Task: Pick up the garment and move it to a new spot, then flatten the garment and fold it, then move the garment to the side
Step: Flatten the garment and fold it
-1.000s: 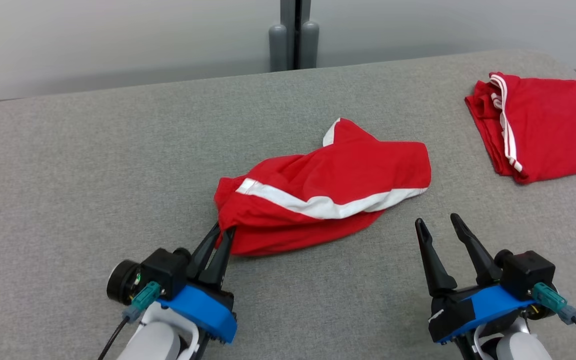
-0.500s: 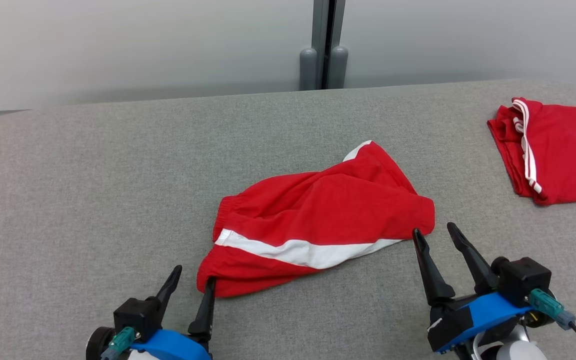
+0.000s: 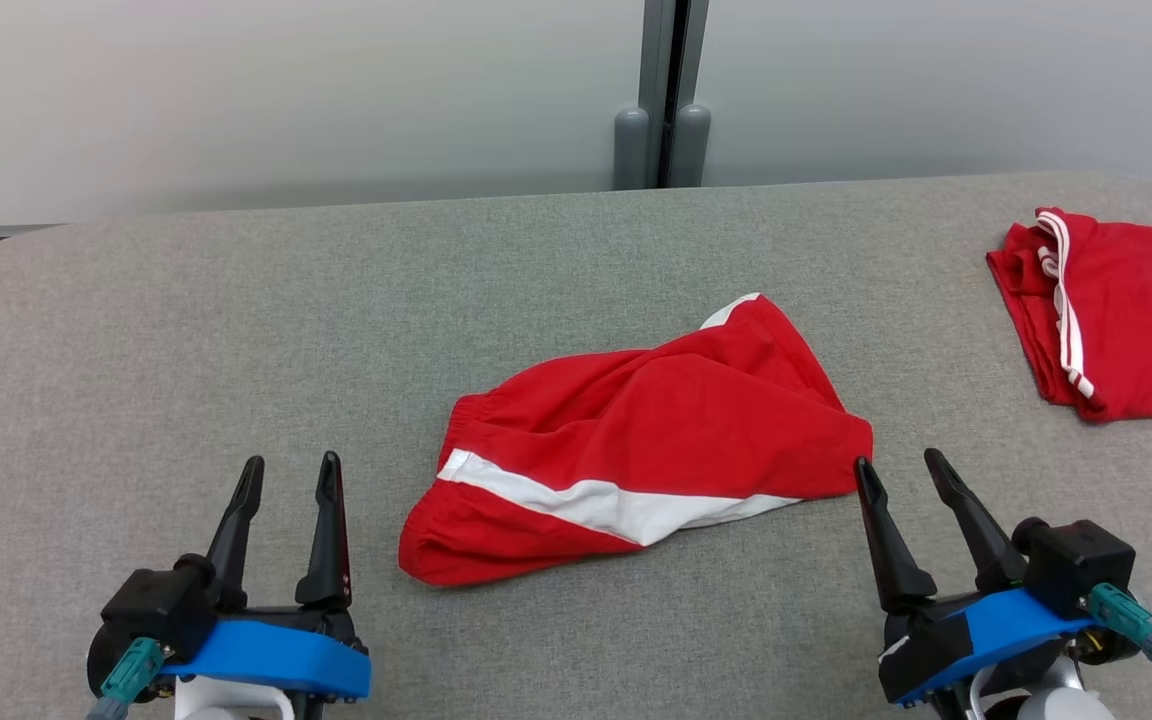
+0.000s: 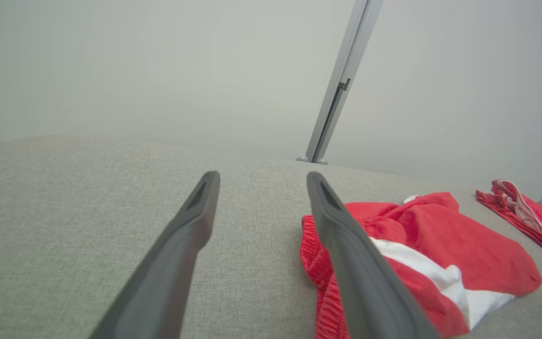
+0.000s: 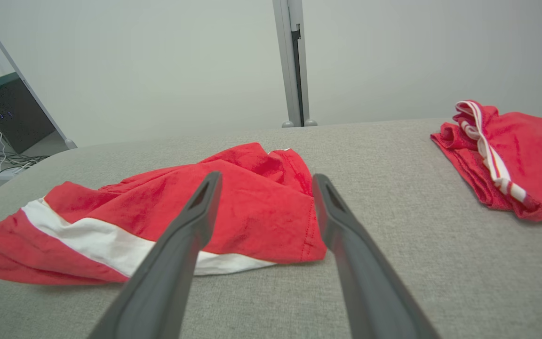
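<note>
Both sets of jaws gape empty in head view, left gripper (image 3: 291,460) and right gripper (image 3: 897,458) flanking the rumpled garment (image 3: 636,450) mid-table (image 3: 186,350) — likely poised to flatten it; left wrist view, garment off right; right wrist view — its corner dead ahead.

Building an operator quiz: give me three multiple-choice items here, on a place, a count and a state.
1. Where on the table does the folded garment lie? A far right; B far left; C centre.
2. Red garments on the table? A one; B two; C three.
3. The left gripper is: A open, clear of the crumpled shorts; B shut on them; C shut, empty.
1A: at the head view's right edge. 2B: crumpled shorts plus folded garment. 3A: jaws stand apart, touching nothing.
</note>
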